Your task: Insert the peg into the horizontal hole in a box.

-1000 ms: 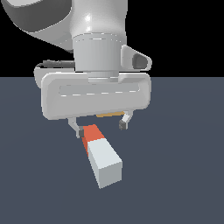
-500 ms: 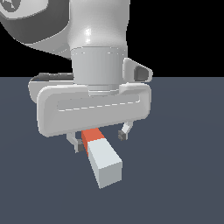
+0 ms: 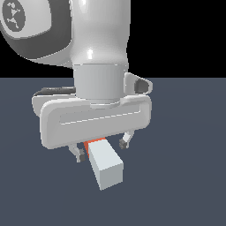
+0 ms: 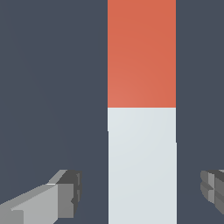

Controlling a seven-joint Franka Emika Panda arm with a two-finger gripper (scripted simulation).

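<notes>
The peg (image 3: 106,167) lies flat on the dark floor, its pale grey-white length pointing toward the camera in the exterior view. Its red end (image 3: 94,142) is mostly tucked under the hand. My gripper (image 3: 101,150) hangs just over the peg, open, with one finger on each side of the white part near the red end. In the wrist view the peg (image 4: 142,166) runs between the two fingertips (image 4: 70,192), with a gap on both sides and no contact. The red end (image 4: 141,52) shows only in part there. The box and its hole are out of view.
The dark blue-grey floor (image 3: 185,176) spreads around the peg. My own wrist and hand body (image 3: 95,119) block the area behind the peg in the exterior view.
My hand has come down over the peg. It now covers most of the red end, and the fingers have dropped to either side of the bar. The peg has not moved.
</notes>
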